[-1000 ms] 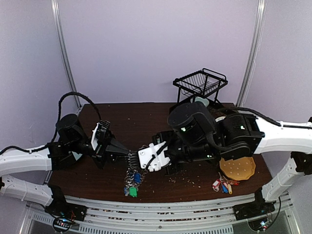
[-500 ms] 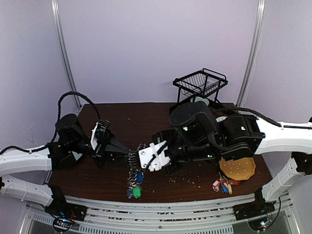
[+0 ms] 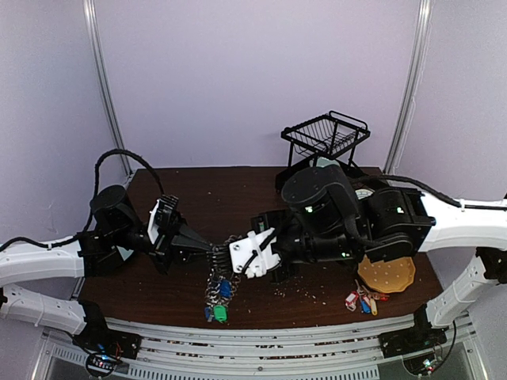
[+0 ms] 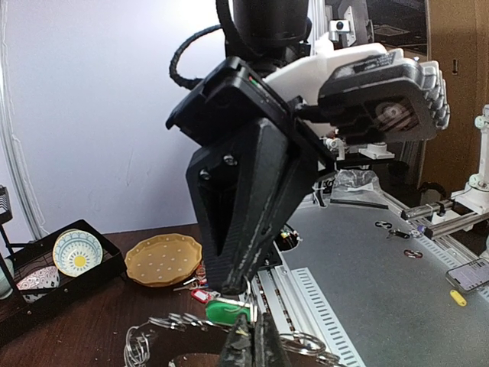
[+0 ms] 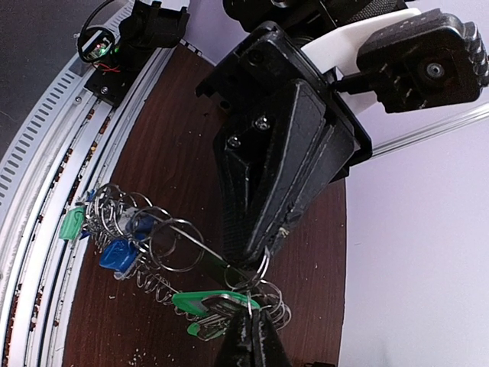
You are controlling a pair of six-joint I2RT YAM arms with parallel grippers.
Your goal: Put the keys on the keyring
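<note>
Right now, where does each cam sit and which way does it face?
Top external: above and behind the bases, looking down at the table; both arms show, left gripper and right gripper meeting at the keyring.
Left wrist: faces the right gripper head-on; own shut fingers at the bottom edge.
Right wrist: faces the left gripper and keyring; own shut fingers at the bottom.
Shared: all three show the keyring.

keyring (image 5: 195, 243): shiny metal | keys (image 5: 200, 303): glossy plastic tags | table (image 5: 168, 153): dark matt wood

Overhead rear view, wrist closeups sharing keyring (image 3: 215, 277)
</note>
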